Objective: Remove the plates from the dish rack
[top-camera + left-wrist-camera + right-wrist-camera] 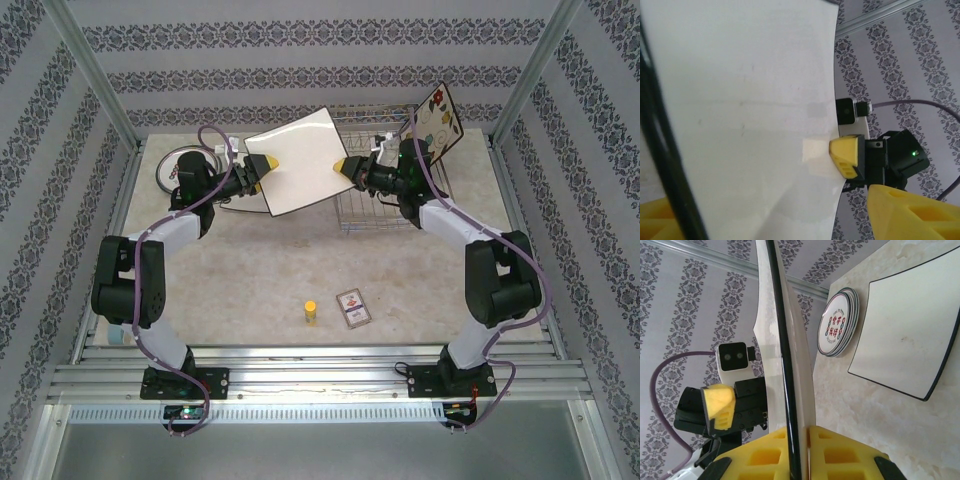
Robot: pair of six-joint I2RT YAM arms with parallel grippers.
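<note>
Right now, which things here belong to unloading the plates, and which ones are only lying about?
Job: held plate, flowered plate, rack, round plates, flat square plate.
Lying about: card, small yellow thing.

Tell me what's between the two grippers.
A square cream plate spans the gap in the top view; right gripper clamps one edge, left gripper straddles the opposite edge.
</note>
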